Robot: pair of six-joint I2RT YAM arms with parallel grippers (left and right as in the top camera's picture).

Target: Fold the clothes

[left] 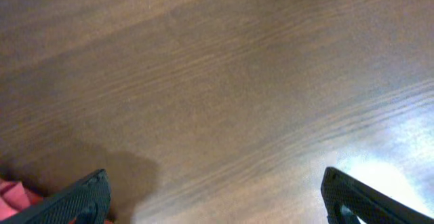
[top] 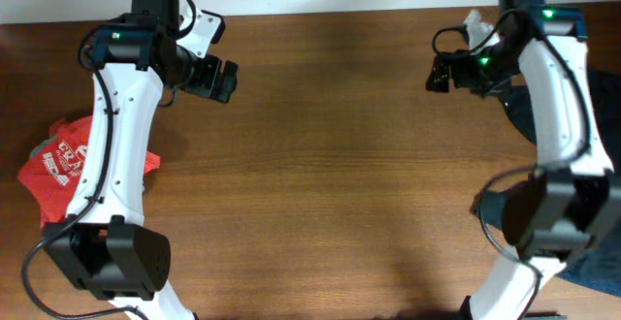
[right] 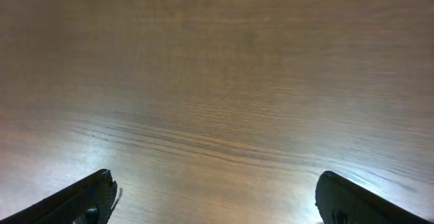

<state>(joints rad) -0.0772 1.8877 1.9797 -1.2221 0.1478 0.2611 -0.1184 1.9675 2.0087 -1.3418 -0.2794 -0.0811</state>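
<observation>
A bright red-orange T-shirt [top: 68, 165] with white lettering lies crumpled at the table's left edge, partly under my left arm. A sliver of it shows at the bottom left of the left wrist view [left: 12, 193]. A dark navy garment [top: 604, 116] lies at the right edge behind my right arm. My left gripper [top: 225, 80] hangs open and empty above bare wood at the upper left; its fingers [left: 213, 197] are wide apart. My right gripper [top: 437, 74] hangs open and empty above bare wood at the upper right; its fingers [right: 213, 197] are wide apart.
The brown wooden table [top: 330, 165] fills the view. A white part of my right arm shows at the back right. More dark cloth [top: 597, 267] lies at the lower right by the arm base.
</observation>
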